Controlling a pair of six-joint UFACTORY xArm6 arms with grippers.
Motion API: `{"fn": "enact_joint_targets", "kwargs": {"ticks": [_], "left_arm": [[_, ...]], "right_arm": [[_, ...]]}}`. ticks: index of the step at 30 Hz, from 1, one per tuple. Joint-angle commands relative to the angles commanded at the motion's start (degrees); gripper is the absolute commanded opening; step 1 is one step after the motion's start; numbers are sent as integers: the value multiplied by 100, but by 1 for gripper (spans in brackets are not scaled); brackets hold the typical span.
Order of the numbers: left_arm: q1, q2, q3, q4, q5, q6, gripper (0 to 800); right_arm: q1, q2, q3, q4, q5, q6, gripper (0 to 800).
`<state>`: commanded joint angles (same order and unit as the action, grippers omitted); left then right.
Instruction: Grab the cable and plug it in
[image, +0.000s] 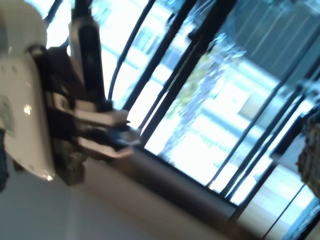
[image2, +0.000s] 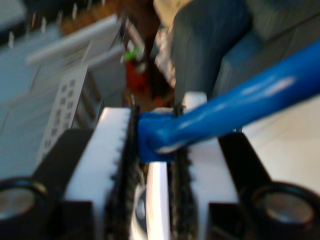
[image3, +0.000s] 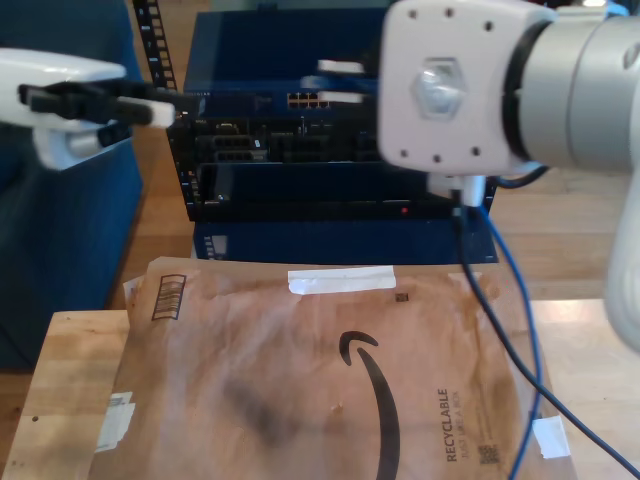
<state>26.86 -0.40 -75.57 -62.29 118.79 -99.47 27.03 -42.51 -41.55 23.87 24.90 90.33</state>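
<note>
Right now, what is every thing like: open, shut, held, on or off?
cable: pinched between the jaws of my second gripper, the rest hanging loose.
my first gripper: open.
rack: one red light on.
paper mailer: lying flat, taped shut.

A wooden floor (image3: 570, 230) runs behind a dark blue rack (image3: 300, 120) of network gear, its ports lit in the middle of the exterior view. At the exterior view's left stands blue upholstered furniture (image3: 50, 250). In front, a pale wooden table (image3: 60, 390) carries a large brown paper mailer (image3: 300, 390) sealed with white tape. The first wrist view looks on tall windows (image: 210, 115) with dark frames and bright daylight.
</note>
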Motion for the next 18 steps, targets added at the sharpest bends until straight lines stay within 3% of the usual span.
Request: {"fn": "enact_joint_targets", "kwargs": {"ticks": [4,7,11,18], "left_arm": [[229,0,-273,1319,-18,202,798],[378,-88,-299,2136,9,879,798],[396,-492,-149,3552,18,1574,798],[510,-1310,932,5433,0,3024,799]], "right_arm": [[-774,325,-193,0,853,123,2],[-1160,457,-237,-9,1547,158,2],[-1512,607,-246,-26,2303,193,1],[-2136,809,-237,-62,3323,264,0]]}}
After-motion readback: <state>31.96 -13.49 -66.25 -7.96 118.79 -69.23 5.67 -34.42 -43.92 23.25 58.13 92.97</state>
